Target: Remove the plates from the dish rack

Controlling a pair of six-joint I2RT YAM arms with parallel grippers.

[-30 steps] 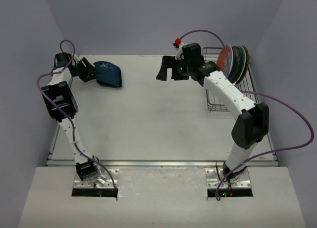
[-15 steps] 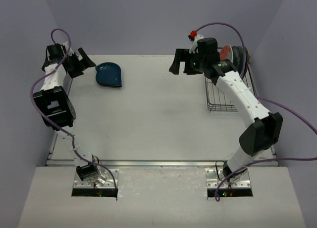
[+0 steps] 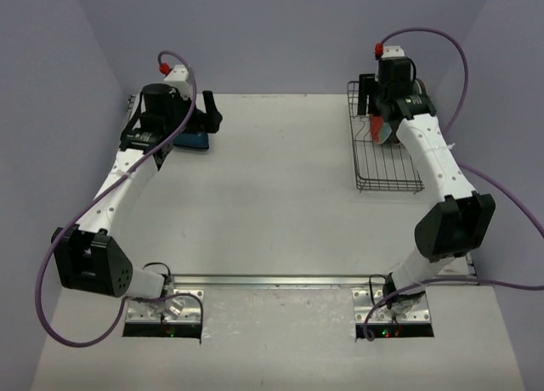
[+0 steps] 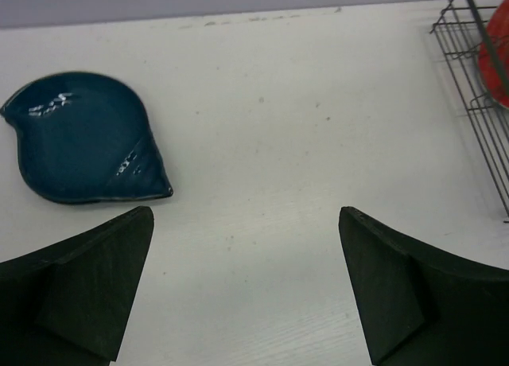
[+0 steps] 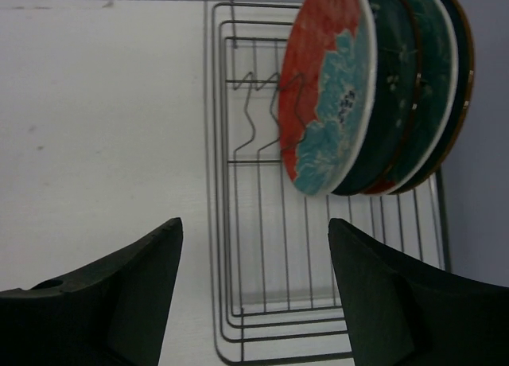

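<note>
A dark blue plate [image 4: 79, 135] lies flat on the table at the back left, and a bit of it shows under the left arm [image 3: 194, 141]. My left gripper [image 4: 245, 215] [image 3: 204, 119] hovers just right of it, open and empty. The wire dish rack [image 5: 262, 286] [image 3: 387, 183] stands at the back right. Upright in its far end are a red-orange plate with a light-blue face [image 5: 330, 87] [image 3: 380, 133] and teal-green plates [image 5: 398, 79] behind it. My right gripper [image 5: 254, 223] [image 3: 372, 106] hangs open above the rack, short of the plates, holding nothing.
The rack's corner [image 4: 477, 103] and the red plate's edge [image 4: 497, 48] show at the right of the left wrist view. Purple walls close in at the back and both sides. Cables loop above both arms.
The left gripper let go of the blue plate, opened, and swung to the plate's right side. The right arm moved right from the table's middle to above the rack.
</note>
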